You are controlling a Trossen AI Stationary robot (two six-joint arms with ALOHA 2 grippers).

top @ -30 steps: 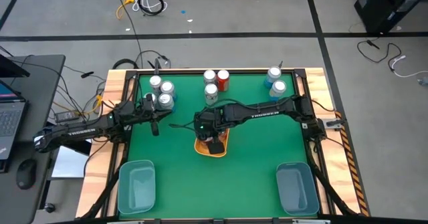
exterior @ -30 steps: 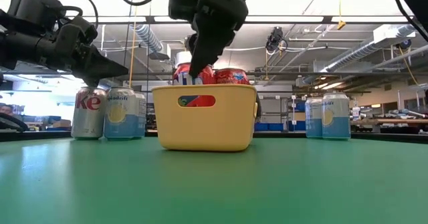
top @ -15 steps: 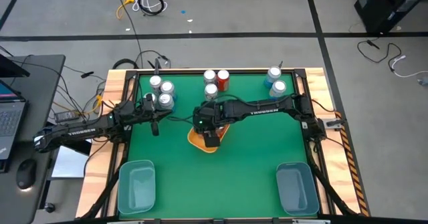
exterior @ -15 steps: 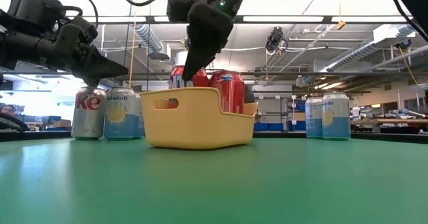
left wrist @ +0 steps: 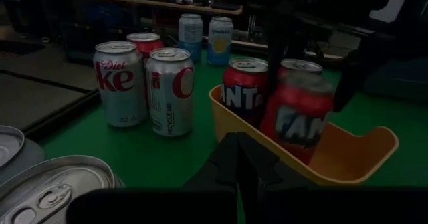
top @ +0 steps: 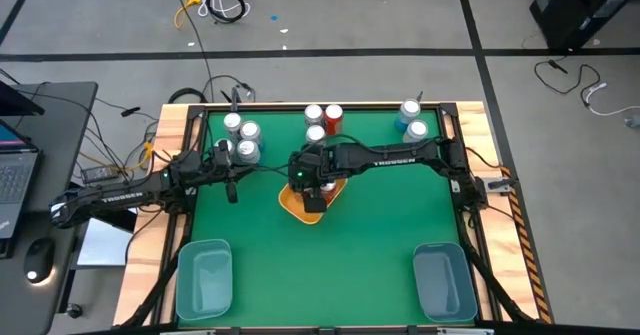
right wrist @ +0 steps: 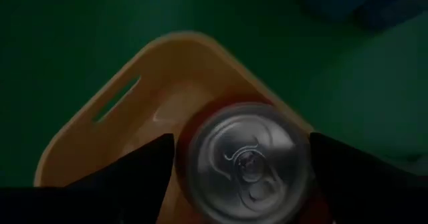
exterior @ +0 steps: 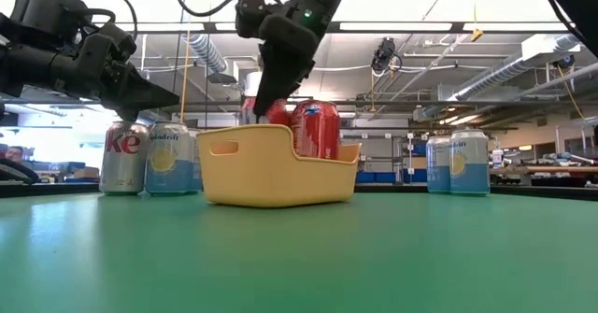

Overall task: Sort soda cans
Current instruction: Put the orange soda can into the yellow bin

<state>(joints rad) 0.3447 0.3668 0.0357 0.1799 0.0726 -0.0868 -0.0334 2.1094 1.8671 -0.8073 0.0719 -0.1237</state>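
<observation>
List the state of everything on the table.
yellow bin, upright, holding cans
red can, upright in the bin, gripped
right gripper, shut on that red can
left gripper, shut, empty
other cans, standing upright along the far edge
blue-grey bins, upright, empty

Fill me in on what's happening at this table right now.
The robot is sorting soda cans. The right gripper hangs over the yellow bin at mid-table, its fingers spread on either side of a red can in the bin; whether they actually grip it isn't clear. The left gripper waits shut near the silver cans at the back left. More cans stand along the back edge, and two blue-grey bins sit at the front corners.
</observation>
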